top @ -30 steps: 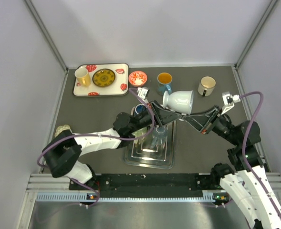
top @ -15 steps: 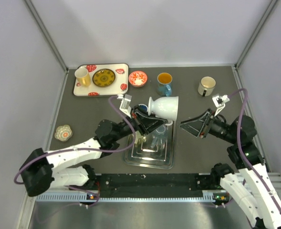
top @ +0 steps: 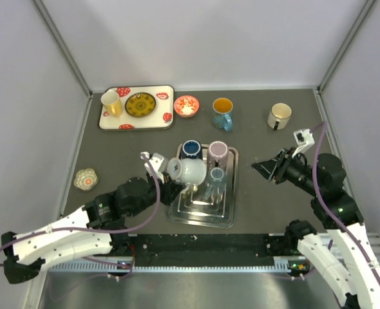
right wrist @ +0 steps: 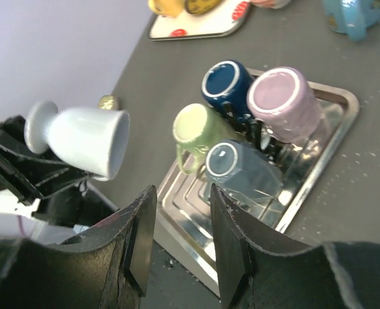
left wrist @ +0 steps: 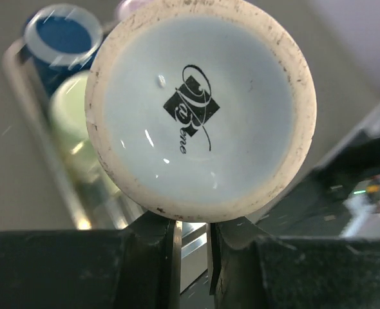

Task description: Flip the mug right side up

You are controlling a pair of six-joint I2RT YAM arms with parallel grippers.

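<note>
A white footed mug (top: 189,170) hangs over the left part of the metal tray (top: 199,220), lying on its side. My left gripper (top: 171,170) is shut on its foot end. In the left wrist view the mug's round base with a black logo (left wrist: 199,103) fills the frame just above the closed-in gripper (left wrist: 193,225). In the right wrist view the mug (right wrist: 80,138) has its mouth turned to the right, above the table beside the tray. My right gripper (top: 266,168) is open and empty to the right of the tray, and it also shows in its own view (right wrist: 180,232).
On the tray stand upside-down cups: blue (right wrist: 225,84), pink (right wrist: 283,103), green (right wrist: 199,132) and a clear glass (right wrist: 241,167). At the back are a strawberry tray (top: 165,103) with a yellow cup (top: 111,103), a red bowl (top: 186,105), a blue mug (top: 223,111) and a beige mug (top: 279,116). A small flower dish (top: 85,179) lies left.
My left arm has carried the white mug from the back right down toward the near left, over the tray. My right gripper has opened and come down a little.
</note>
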